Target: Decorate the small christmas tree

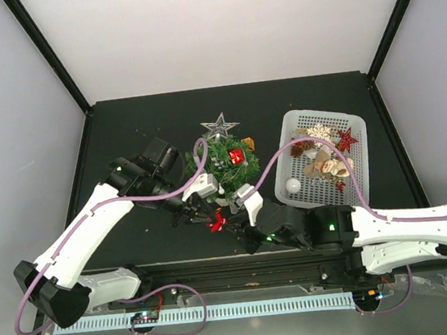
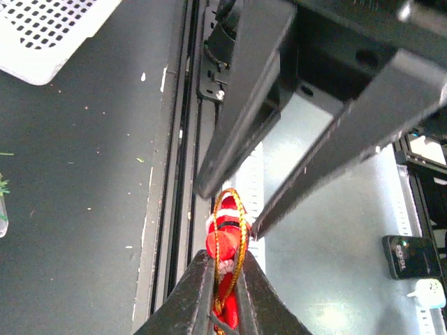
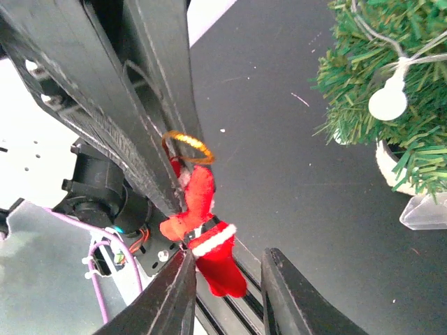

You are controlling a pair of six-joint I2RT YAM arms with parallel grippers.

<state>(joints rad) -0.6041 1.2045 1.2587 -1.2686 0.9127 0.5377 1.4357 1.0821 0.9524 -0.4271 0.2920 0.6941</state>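
Both grippers meet just near-side of small christmas tree (image 1: 224, 161), toward arm bases. Your left gripper (image 2: 223, 262) is clamped on santa ornament (image 3: 202, 223). Your right gripper (image 3: 229, 257) is spread wide around its legs.

Risks:
- Left lets go before right closes: santa drops.
- You pull early: gold loop (image 3: 188, 145) snags on finger.

The left gripper (image 2: 227, 258) rises from the bottom edge, its two dark fingers pressed together on a small red fabric Santa ornament (image 2: 227, 225) with white trim and a thin gold cord loop (image 2: 242, 234). Above the ornament, the right gripper (image 2: 234, 208) reaches in from the upper right, jaws apart, one tip on each side of the Santa's top end. Far up and left of the ornament lies a corner of a white perforated plastic basket (image 2: 42, 35). Just left of the ornament runs a black metal rail (image 2: 174, 174).
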